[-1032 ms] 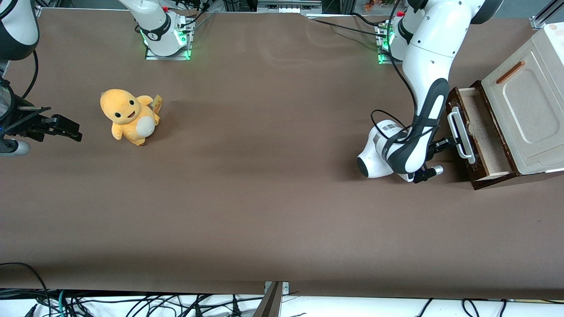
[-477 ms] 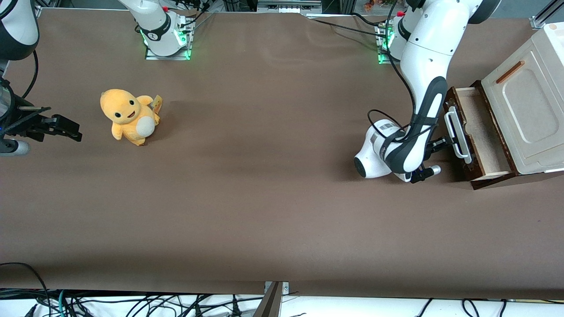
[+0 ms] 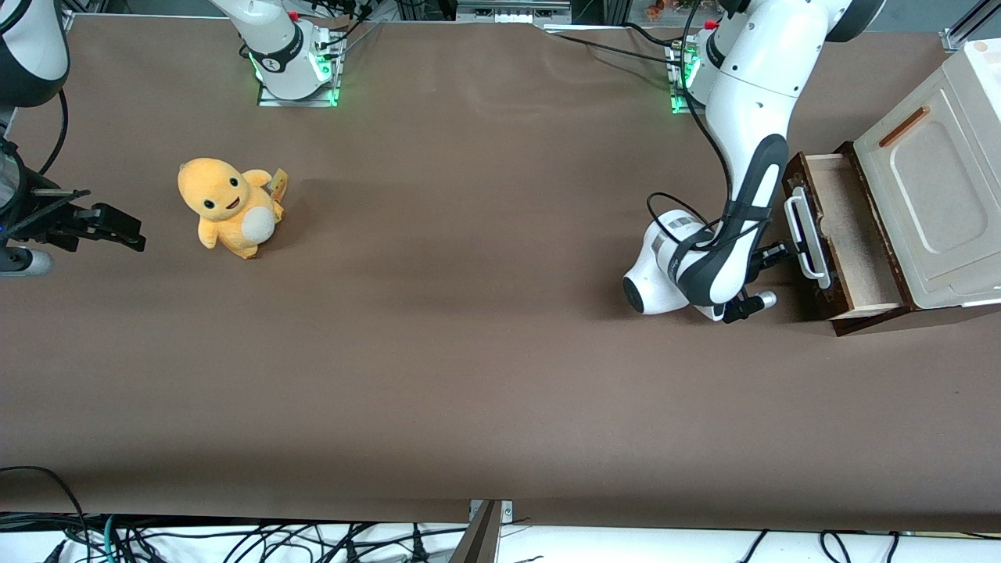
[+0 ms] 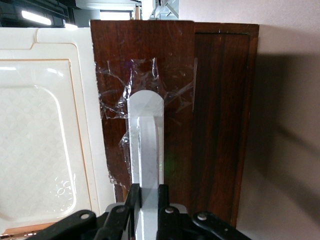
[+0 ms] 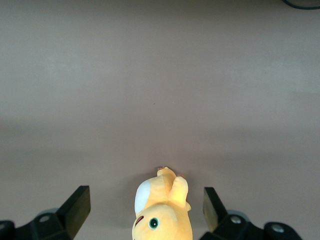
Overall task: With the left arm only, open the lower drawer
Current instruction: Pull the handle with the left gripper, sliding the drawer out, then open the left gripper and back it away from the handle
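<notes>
Table: brown matte table top (image 3: 469, 352) runs the whole width, with loose cables hanging along the edge nearest the front camera.
Plush toy: yellow-orange plush toy (image 3: 228, 206) with a white belly sits on the table toward the parked arm's end, well apart from everything else; the right wrist view catches its head (image 5: 161, 210).
Left arm: left arm (image 3: 751, 148), glossy white with dark grey joints and a looping black cable, bends down from its green-lit base at the working arm's end and reaches toward the cabinet.
Gripper: gripper (image 3: 782, 252), small and black, is at the drawer's handle; in the left wrist view (image 4: 146, 200) its fingers are clamped on the bar from both sides.
Handle: white loop bar handle (image 3: 805, 236) stands out from the drawer front; the wrist camera shows it (image 4: 146, 145) running straight up from between the fingers, with clear tape stuck around its end.
Lower drawer: lower drawer (image 3: 848, 234) is at the working arm's end of the table, pulled partly out of the cabinet, its dark brown front (image 4: 200, 115) toward the arm and its pale wood tray exposed.
Cream panel: cream panel (image 3: 931, 188) with a slim orange-brown handle (image 3: 905, 127) lies above the drawer, covering the rest of the tray.
</notes>
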### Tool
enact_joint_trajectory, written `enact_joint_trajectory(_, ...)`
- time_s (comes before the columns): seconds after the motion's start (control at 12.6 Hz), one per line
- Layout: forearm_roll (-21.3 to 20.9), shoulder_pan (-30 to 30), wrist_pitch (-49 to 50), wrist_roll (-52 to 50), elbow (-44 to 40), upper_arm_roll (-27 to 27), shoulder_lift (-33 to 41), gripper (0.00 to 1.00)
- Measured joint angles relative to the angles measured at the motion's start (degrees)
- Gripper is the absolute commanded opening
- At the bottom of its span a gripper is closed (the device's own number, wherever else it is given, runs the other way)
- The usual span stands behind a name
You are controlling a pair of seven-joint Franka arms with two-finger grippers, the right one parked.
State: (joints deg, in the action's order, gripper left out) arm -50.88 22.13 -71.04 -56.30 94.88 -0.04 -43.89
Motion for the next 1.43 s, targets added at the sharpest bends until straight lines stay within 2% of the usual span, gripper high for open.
enact_joint_trajectory(0.08, 1.22, 0.07, 0.32, -0.07, -0.01, -0.23, 0.00, 0.61)
enact_joint_trajectory(0.24, 1.88, 0.73, 1.34, -0.11, -0.02, -0.36, 0.01, 0.67)
enact_joint_trajectory(0.4, 1.88, 1.03, 1.61, -0.18, -0.04, -0.36, 0.01, 0.81)
enact_joint_trajectory(0.87, 1.90, 0.85, 1.57, 0.54, -0.29, -0.28, 0.02, 0.81)
enact_joint_trajectory(0.95, 2.33, 0.88, 1.56, 1.50, -0.81, -0.31, 0.04, 0.90)
enact_joint_trajectory(1.03, 3.73, 0.89, 1.54, 2.64, -1.75, -0.32, 0.06, 1.00)
enact_joint_trajectory(1.43, 16.53, 0.63, 1.51, 8.57, -11.52, -0.21, 0.72, 1.00)
